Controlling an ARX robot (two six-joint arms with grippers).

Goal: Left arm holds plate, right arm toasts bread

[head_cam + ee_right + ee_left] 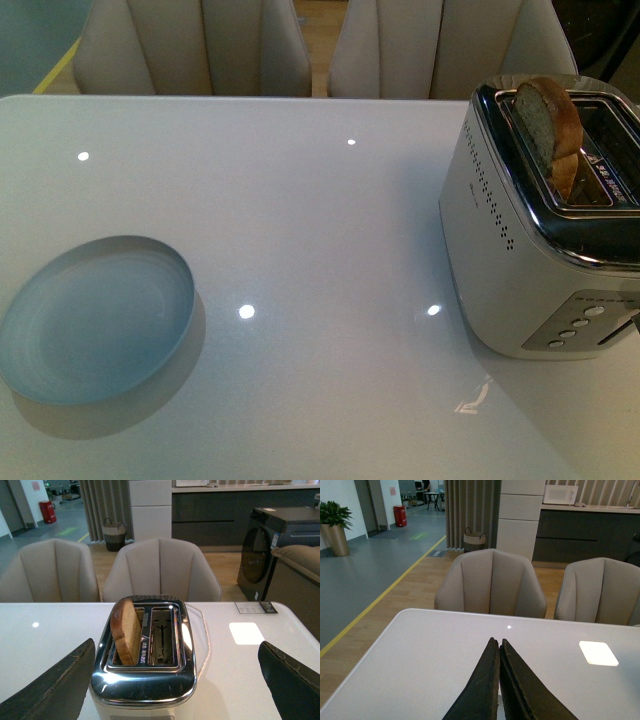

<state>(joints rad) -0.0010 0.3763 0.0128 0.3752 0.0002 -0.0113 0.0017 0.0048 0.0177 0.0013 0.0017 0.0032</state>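
The pale blue-grey plate (95, 318) lies on the white table at the near left, with nothing on it. A brown slice of bread (549, 131) stands half out of one slot of the silver toaster (535, 235) at the right. In the right wrist view the bread (126, 630) sits in the left-hand slot of the toaster (145, 680), and my right gripper (177, 682) is open wide, its fingers either side of the toaster's near end. My left gripper (499, 642) is shut with nothing in it, above bare table. Neither arm shows in the front view.
Two beige chairs (310, 45) stand along the table's far edge. The toaster's second slot (163, 635) holds nothing. A small card (256, 607) lies on the table beyond the toaster. A dark appliance (272, 545) stands on the floor to the right.
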